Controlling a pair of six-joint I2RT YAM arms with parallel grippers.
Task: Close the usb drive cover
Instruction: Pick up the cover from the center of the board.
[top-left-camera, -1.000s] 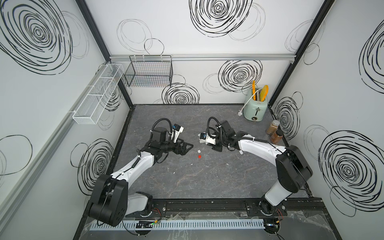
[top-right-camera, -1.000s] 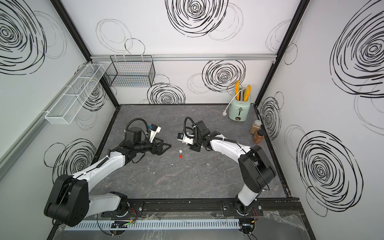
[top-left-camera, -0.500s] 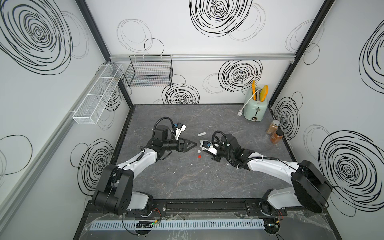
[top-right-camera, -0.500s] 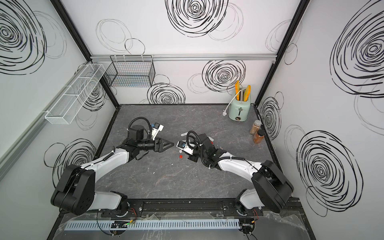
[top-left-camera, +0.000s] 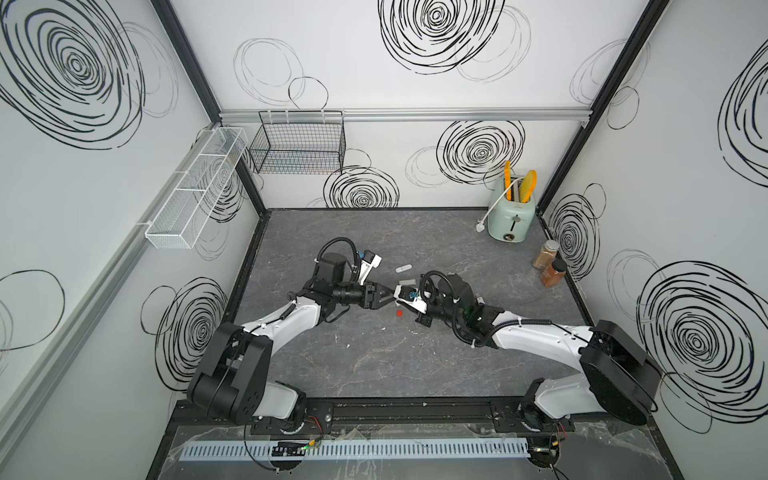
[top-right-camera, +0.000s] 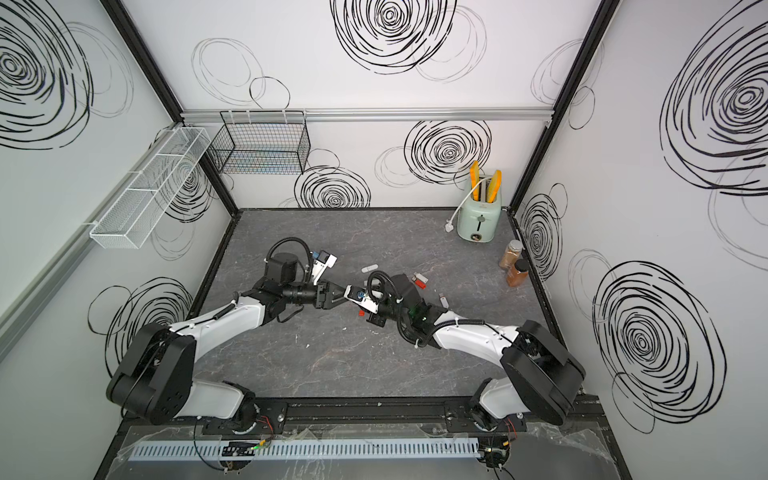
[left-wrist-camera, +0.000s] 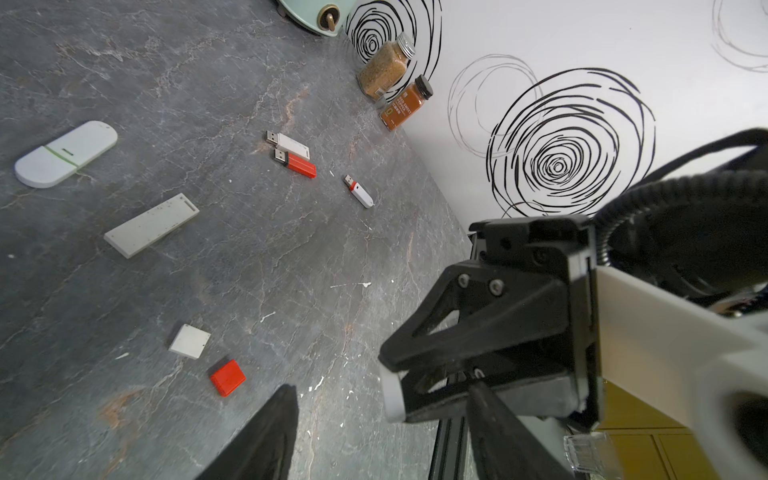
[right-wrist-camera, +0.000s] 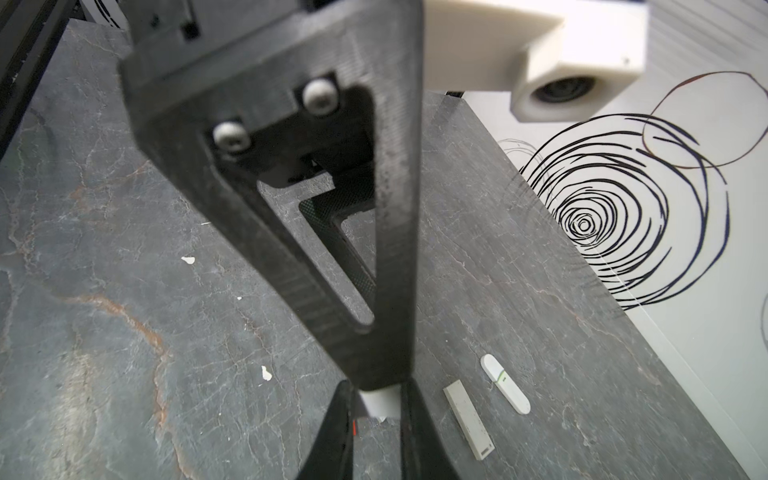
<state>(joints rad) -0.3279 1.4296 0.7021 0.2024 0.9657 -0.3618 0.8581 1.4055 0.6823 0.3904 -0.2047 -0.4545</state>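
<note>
My right gripper (right-wrist-camera: 378, 419) is shut on a small white usb drive (right-wrist-camera: 380, 402) cover; only its white end (left-wrist-camera: 392, 395) sticks out past the fingertips. Both top views show the two grippers meeting tip to tip at the table's middle, my left gripper (top-left-camera: 384, 296) facing my right gripper (top-left-camera: 397, 292). The left gripper (left-wrist-camera: 382, 436) is open, one finger (left-wrist-camera: 266, 436) on each side of the right gripper's tip. A loose white cover (left-wrist-camera: 190, 341) and a red cover (left-wrist-camera: 227, 377) lie on the table just below.
On the table lie a grey flat stick (left-wrist-camera: 151, 224), a white oval stick (left-wrist-camera: 66, 153), and white (left-wrist-camera: 289, 143), red (left-wrist-camera: 296, 163) and small white (left-wrist-camera: 358, 191) uncapped drives. A toaster (top-left-camera: 512, 210) and two spice jars (top-left-camera: 549, 264) stand back right.
My right arm has drawn back and slightly left, bringing its held piece up to the left gripper. The left gripper has reached right toward it and its jaws have narrowed.
</note>
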